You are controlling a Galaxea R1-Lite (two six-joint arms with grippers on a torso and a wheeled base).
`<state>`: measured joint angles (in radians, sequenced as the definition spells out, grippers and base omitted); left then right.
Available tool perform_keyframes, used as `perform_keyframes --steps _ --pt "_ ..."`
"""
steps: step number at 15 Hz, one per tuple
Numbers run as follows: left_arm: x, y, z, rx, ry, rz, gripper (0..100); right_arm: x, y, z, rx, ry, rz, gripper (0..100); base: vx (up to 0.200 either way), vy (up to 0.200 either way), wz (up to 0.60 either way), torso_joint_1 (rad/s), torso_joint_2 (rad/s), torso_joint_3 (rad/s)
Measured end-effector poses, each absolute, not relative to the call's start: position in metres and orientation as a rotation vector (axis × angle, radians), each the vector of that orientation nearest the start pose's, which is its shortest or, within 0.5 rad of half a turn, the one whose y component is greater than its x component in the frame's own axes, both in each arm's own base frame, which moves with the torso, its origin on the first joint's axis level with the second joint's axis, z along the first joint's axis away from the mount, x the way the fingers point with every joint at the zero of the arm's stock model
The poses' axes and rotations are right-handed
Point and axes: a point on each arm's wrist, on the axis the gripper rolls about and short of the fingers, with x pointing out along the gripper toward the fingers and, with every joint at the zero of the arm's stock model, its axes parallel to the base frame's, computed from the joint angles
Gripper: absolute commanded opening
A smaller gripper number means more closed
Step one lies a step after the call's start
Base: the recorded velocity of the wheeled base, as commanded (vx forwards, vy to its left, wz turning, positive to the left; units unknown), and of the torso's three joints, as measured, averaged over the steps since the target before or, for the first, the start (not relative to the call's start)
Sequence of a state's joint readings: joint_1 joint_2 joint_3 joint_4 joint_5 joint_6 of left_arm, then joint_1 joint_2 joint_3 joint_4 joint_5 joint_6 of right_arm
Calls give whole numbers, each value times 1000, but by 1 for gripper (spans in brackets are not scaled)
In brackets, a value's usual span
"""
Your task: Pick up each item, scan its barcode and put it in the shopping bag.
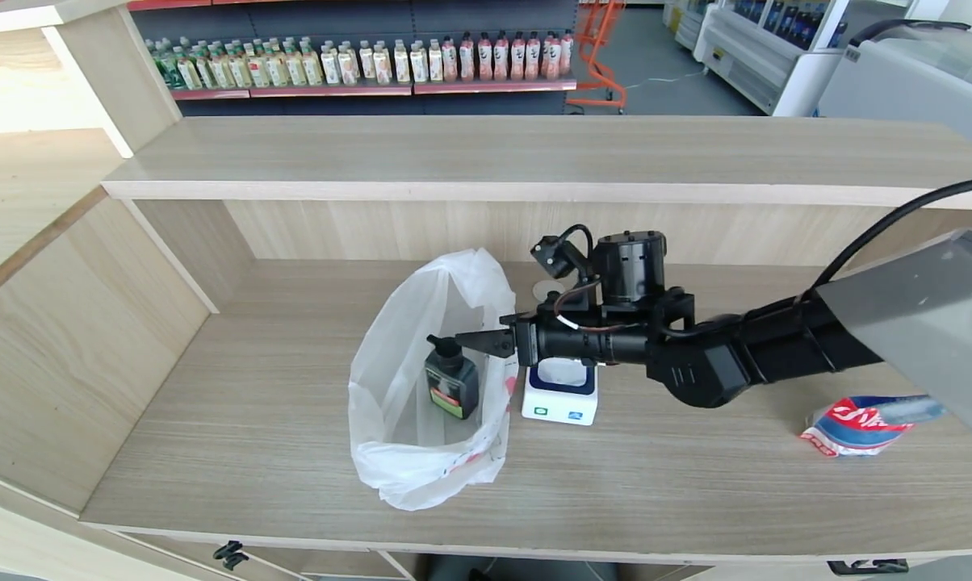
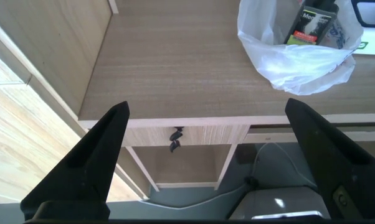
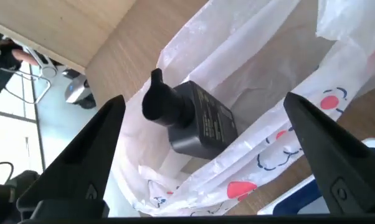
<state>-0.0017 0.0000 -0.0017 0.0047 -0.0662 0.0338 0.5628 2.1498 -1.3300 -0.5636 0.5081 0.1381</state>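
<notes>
Jaws of the right gripper (image 1: 466, 339) stand apart, clasping nothing, and are held level above the mouth of the shopping bag (image 1: 389, 420). In the right wrist view a gap shows between each finger and the pump bottle (image 1: 451, 383) beyond them. This bottle is dark, with a black pump head and a green and red label. It stands inside the bag with the pump head uppermost. The bag is of thin white plastic with red and blue print, and it rests open on the wooden worktop (image 1: 252, 452), its rim slumped toward the front edge.

Just beside the bag, on the robot's right, sits the barcode scanner (image 1: 560, 395), a small white box with a blue top rim, partly under the right wrist. Well apart from both, at the worktop's right end, lies a red, white and blue snack packet (image 1: 857, 424), partly hidden by the right arm.

Jaws of the left gripper (image 2: 207, 109) are likewise apart and hold nothing; they hang outside the worktop's front edge, with the bag farther off. A shelf of drink bottles (image 1: 357, 60) lines the room behind.
</notes>
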Motion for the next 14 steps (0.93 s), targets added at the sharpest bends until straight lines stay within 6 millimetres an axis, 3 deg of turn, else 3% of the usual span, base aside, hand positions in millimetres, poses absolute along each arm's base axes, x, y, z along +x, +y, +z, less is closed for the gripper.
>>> perform_keyframes --steps 4,9,11,14 --pt "-23 -1 75 33 2 -68 100 339 189 186 279 384 942 100 0 0 0 0 0 0" --pt "-23 -1 75 33 2 -68 100 250 112 241 325 453 831 100 0 0 0 0 0 0" --pt "-23 -1 75 34 2 -68 100 224 71 247 189 441 652 100 0 0 0 0 0 0" --pt "-23 -1 75 34 2 -68 100 208 29 251 91 418 268 100 0 0 0 0 0 0"
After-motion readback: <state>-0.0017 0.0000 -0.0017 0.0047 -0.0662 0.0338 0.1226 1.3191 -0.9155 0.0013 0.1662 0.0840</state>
